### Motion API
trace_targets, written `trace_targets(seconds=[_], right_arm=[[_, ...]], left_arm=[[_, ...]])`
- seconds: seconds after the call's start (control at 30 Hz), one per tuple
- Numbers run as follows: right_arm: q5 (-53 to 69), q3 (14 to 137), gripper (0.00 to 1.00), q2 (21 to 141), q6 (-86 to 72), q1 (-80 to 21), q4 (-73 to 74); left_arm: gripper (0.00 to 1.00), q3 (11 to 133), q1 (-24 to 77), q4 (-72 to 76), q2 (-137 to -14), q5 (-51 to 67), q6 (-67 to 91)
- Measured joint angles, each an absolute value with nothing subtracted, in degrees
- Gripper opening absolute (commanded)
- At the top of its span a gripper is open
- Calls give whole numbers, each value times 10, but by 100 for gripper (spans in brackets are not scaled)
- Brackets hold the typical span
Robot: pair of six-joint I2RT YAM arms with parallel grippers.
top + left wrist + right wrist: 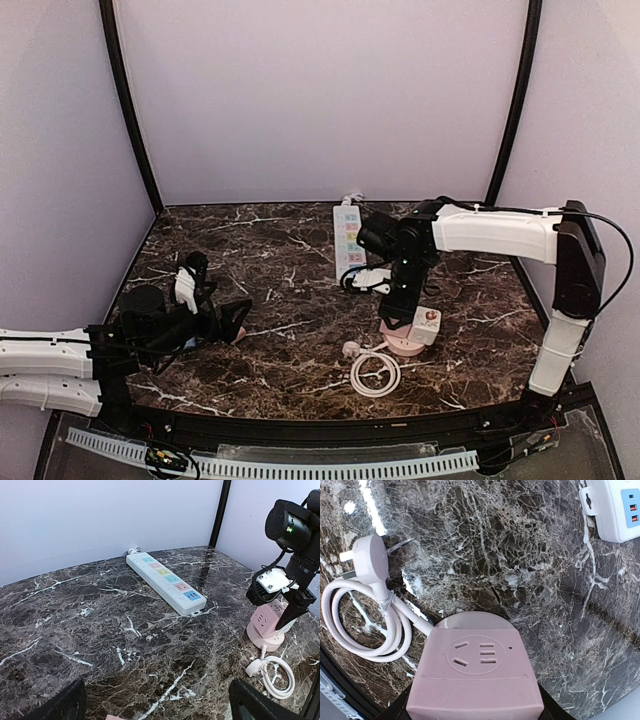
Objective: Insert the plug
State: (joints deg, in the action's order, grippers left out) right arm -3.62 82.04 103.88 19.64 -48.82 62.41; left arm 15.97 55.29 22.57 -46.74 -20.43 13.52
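The right gripper (398,318) is closed around the pink socket cube (475,680), which stands on the round pink base. The plug (368,559) lies beside its coiled cord (365,625), near the cube. The left gripper (236,318) is wide open, well apart.

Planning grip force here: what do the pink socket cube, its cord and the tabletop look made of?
Pink socket cube: matte moulded plastic, soft even sheen. Cord: smooth flexible plastic or rubber sheath, coiled easily. Tabletop: dark veined marble look, glossy reflections; possibly laminate.

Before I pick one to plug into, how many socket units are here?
2: a white power strip at back centre, a pink socket cube toward front right.
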Motion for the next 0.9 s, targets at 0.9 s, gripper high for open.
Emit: trace_targets(seconds=[0.9], right_arm=[[-30, 819, 0, 1054, 200, -483, 616]], left_arm=[[100, 159, 553, 225, -464, -204, 135]])
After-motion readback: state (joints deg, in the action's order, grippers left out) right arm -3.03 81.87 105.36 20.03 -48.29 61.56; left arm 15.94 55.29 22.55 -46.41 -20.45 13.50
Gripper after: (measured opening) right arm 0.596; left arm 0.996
